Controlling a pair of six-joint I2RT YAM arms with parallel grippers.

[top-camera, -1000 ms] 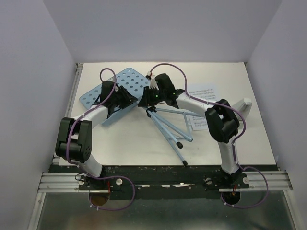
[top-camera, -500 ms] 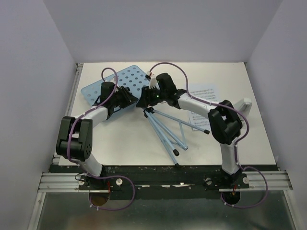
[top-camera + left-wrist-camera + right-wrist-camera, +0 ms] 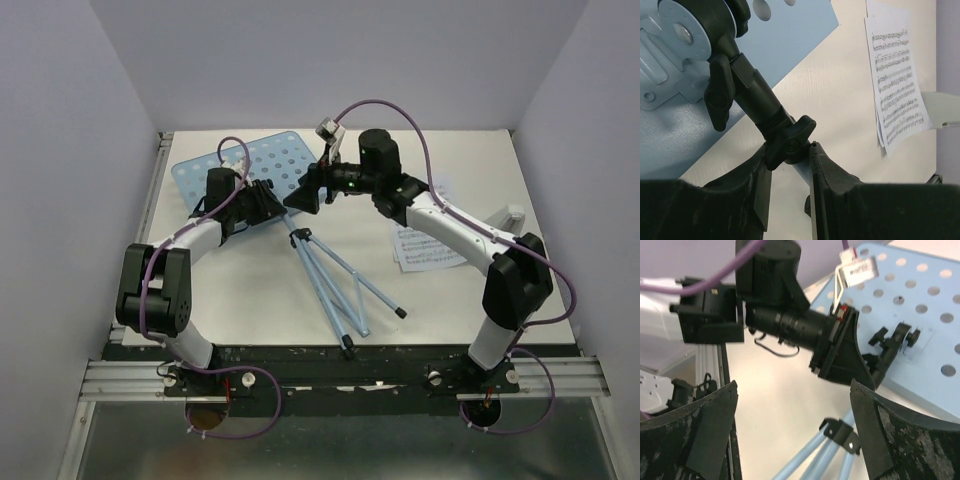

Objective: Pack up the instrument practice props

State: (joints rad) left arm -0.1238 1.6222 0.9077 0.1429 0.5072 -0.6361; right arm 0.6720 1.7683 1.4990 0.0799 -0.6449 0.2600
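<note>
Grip: left hand [image 3: 788,152] pinched black knob [image 3: 790,141] on stand [image 3: 265,158]; right hand [image 3: 792,405] hung spread, empty. Judged best: hold knob steady, gather legs [image 3: 320,282] together.

We take this for a robotics lab's test cell: plain white walls [image 3: 330,60] box in a white desk [image 3: 250,290], a left arm [image 3: 160,290] and a right arm [image 3: 510,290] are bolted to an aluminium rail [image 3: 120,378] at its near edge, and purple cables [image 3: 380,105] loop from them.
</note>
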